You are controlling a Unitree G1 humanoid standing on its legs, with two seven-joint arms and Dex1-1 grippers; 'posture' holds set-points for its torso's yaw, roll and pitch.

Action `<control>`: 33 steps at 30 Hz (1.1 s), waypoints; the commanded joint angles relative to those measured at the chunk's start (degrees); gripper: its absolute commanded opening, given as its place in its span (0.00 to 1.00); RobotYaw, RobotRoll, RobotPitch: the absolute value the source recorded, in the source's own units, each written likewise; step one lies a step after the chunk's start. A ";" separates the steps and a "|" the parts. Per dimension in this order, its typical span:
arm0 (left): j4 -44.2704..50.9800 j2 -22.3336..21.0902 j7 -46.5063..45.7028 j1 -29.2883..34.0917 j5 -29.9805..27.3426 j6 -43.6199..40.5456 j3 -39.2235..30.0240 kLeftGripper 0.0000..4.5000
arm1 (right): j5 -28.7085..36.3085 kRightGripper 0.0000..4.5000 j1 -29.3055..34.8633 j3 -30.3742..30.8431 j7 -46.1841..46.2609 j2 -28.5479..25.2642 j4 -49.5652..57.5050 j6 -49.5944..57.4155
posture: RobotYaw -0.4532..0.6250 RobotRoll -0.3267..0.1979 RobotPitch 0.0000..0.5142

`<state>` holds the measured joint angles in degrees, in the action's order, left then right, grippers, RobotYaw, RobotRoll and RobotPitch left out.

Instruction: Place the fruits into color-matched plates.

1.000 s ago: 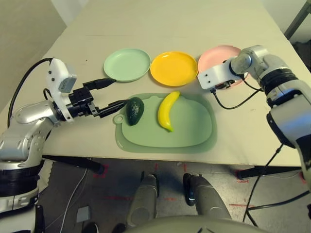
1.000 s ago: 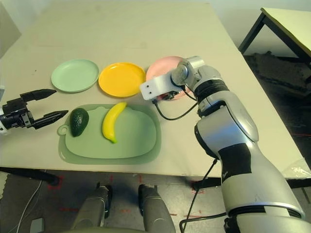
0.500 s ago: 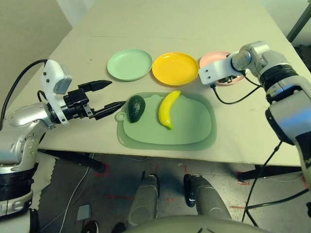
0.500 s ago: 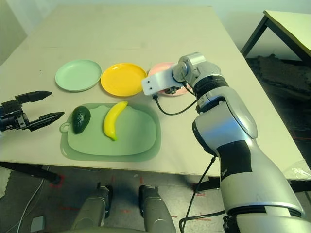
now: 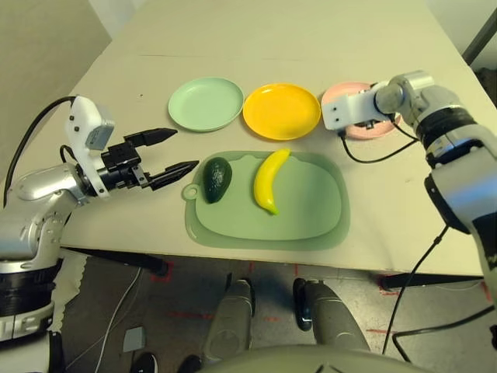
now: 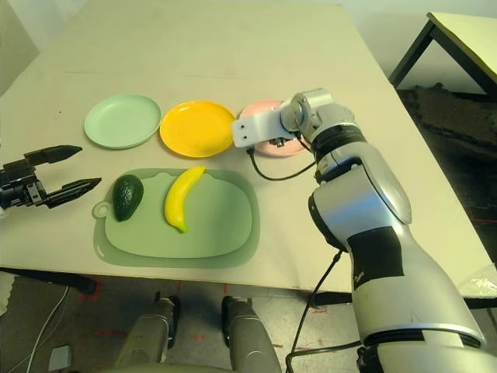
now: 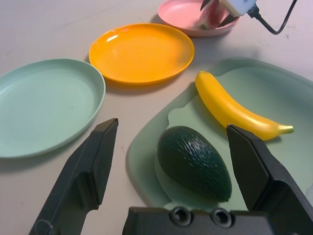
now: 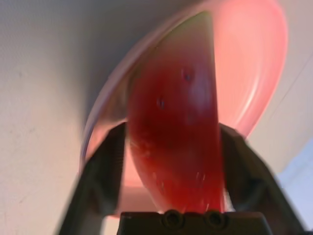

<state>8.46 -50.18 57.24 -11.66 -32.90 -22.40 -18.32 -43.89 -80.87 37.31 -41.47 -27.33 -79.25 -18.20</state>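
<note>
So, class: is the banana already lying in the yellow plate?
No: the banana lies on the green board beside the avocado, and the yellow plate holds nothing.

From the head cameras the pink plate (image 5: 365, 128) is partly covered by the right gripper's white housing at its 9 o'clock side, and the watermelon wedge (image 8: 176, 122) lies hidden under it. In the right wrist view the wedge is blurred (but plainly clamped between the right gripper's fingers). The green plate (image 7: 44, 110) runs off the left wrist view's edge at 9 o'clock.
</note>
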 commanded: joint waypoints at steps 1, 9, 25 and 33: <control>1.21 -0.46 -0.26 1.15 0.30 -0.23 -0.83 1.00 | -0.54 0.99 -0.21 -0.18 0.62 -0.25 -0.06 0.07 | 0.51 0.62 0.37; -2.04 -0.63 0.85 -1.17 1.31 1.40 0.42 1.00 | -0.58 0.99 -4.97 -0.32 -4.85 -1.75 1.15 -5.52 | 0.48 0.62 0.36; -13.45 -4.09 20.03 -1.29 0.21 10.53 -0.98 1.00 | 26.44 0.99 -2.31 -6.88 -45.45 5.99 23.99 -29.32 | 0.48 0.62 0.40; -7.73 -4.68 20.98 4.84 -2.14 9.44 -4.82 1.00 | 27.71 0.99 1.63 -4.62 -50.21 8.27 28.73 -28.97 | 0.54 0.62 0.46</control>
<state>-1.10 -53.98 77.63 -8.11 -34.27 -12.44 -21.81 -16.61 -79.81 31.17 -90.88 -19.99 -51.80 -47.02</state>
